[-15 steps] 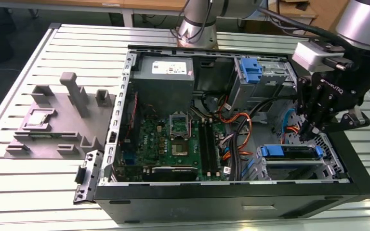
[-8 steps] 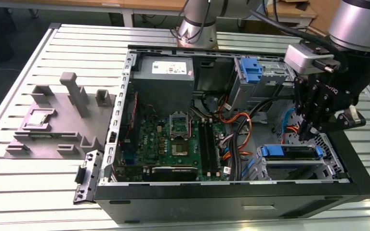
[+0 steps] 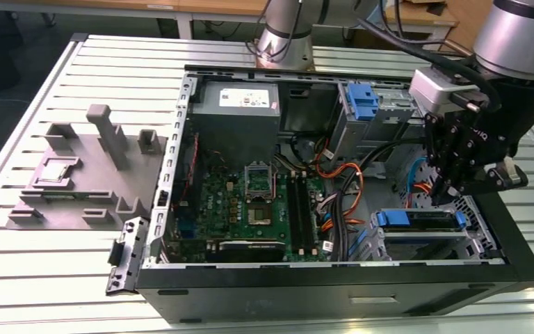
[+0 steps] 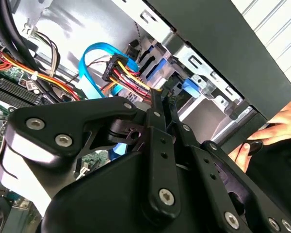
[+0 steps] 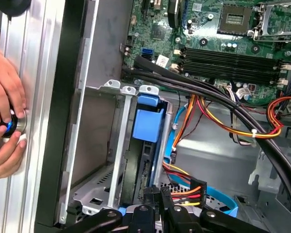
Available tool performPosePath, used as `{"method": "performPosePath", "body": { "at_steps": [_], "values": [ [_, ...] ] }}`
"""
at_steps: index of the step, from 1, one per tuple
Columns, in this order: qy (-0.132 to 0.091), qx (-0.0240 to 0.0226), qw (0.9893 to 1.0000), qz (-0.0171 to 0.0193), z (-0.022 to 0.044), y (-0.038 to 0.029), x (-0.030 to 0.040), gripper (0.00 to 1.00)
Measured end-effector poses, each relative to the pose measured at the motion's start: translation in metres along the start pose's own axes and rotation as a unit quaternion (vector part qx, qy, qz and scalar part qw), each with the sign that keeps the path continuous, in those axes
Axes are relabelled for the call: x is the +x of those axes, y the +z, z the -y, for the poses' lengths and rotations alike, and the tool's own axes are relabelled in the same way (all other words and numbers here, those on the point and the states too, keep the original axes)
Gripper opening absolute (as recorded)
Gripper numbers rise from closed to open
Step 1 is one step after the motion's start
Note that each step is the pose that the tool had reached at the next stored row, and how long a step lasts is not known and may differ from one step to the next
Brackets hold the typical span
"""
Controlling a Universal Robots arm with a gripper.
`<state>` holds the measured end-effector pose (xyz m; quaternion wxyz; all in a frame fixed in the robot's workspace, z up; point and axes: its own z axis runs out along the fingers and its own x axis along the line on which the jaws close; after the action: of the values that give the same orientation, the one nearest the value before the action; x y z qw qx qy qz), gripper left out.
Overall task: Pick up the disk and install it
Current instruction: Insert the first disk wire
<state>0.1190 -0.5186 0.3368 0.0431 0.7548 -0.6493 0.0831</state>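
Exterior view: narrow fingers, seemingly holding something (image 3: 452,197), hover above the disk (image 3: 422,220) seated in its cage.

The gripper (image 3: 459,182) is showing black matt plastic links with small shiny metal screws, and the arm (image 3: 523,29) above it is looking like smooth brushed metal. The computer case (image 3: 341,292) is having a black matt painted outside and bare grey sheet metal inside, while the table (image 3: 63,271) under it is looking like ribbed pale metal. The disk (image 3: 422,220) is showing blue smooth plastic rails on grey metal, and the cables (image 5: 218,121) are glossy coloured plastic.
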Motion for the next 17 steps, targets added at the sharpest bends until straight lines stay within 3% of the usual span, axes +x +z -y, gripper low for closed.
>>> {"method": "performPosePath", "body": {
  "at_steps": [7, 10, 14, 17],
  "values": [
    [0.001, 0.0020, 1.0000, 0.0045, -0.0063, 0.0018, 0.0117, 0.17],
    [0.004, 0.0035, 1.0000, 0.0044, -0.0073, 0.0023, 0.0122, 0.17],
    [0.031, -0.0010, 0.9995, 0.0034, -0.0075, 0.0035, 0.0120, 0.17],
    [0.035, -0.0017, 0.9994, 0.0032, -0.0072, 0.0039, 0.0120, 0.17]
  ]
}}
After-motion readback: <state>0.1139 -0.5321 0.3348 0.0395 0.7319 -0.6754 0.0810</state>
